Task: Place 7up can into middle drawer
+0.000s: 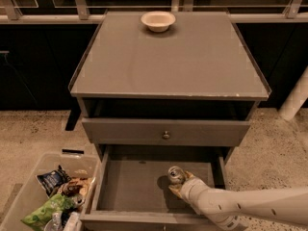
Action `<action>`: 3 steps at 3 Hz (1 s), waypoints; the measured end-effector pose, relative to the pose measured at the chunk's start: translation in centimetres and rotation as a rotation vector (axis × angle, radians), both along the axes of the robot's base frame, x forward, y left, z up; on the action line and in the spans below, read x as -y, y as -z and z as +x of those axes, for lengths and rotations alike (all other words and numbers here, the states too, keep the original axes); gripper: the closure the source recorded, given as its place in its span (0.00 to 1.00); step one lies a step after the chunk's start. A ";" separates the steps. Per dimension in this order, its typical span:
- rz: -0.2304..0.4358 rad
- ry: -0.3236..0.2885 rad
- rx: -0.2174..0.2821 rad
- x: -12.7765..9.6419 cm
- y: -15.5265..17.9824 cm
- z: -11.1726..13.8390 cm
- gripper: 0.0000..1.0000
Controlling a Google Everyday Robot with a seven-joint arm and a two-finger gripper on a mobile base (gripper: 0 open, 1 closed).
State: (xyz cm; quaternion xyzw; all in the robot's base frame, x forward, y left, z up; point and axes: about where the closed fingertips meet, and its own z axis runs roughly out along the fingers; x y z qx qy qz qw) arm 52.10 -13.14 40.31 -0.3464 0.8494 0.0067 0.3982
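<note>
7up can (176, 173): silver top showing (tab end up), clasped by gripper (181, 183) inside open middle drawer (127, 184), toward its right wall.

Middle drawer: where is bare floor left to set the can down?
The middle drawer floor is bare from its left wall to the 7up can. The right side is crowded: the gripper holds the can there, near the right wall.

The gripper (180, 182), smooth matt pale plastic, clasps the shiny metal-topped 7up can (176, 173) inside the middle drawer (130, 183) of matt grey-brown wood; the knob (166, 134) above glints metallic; the bowl (158, 21) looks matt
</note>
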 end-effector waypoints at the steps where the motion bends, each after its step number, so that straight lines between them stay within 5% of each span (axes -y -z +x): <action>1: 0.000 0.000 0.000 0.0 0.0 0.0 0.60; 3: 0.000 0.000 0.000 0.0 0.0 0.0 0.13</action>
